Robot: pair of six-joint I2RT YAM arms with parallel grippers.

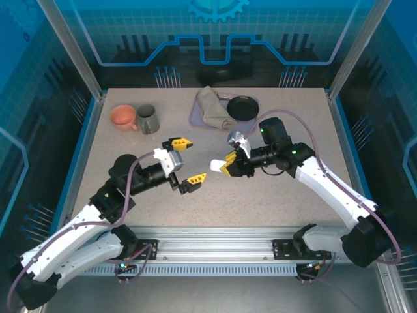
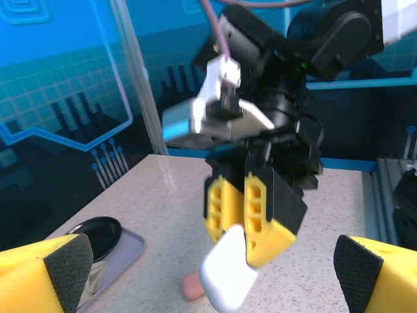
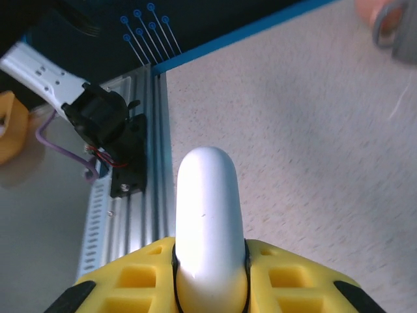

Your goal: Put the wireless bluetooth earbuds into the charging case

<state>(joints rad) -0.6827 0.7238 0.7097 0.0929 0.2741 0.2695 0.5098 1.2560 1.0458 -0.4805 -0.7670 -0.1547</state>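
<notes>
Right claw (image 1: 223,167) grips a white charging case (image 3: 205,215) above the tabletop (image 1: 273,195), mid-scene.
The case's long axis runs straight out from the fingertips, its rounded end pointing left toward the left claw (image 1: 195,159), which gapes wide. A small, blurred salmon-pink item (image 2: 193,287) lies on the tabletop below.

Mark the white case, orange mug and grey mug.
white case (image 3: 207,208): right wrist view, mid-body.
orange mug (image 1: 122,116): top external view, mouth.
grey mug (image 1: 147,120): top external view, side wall.
</notes>
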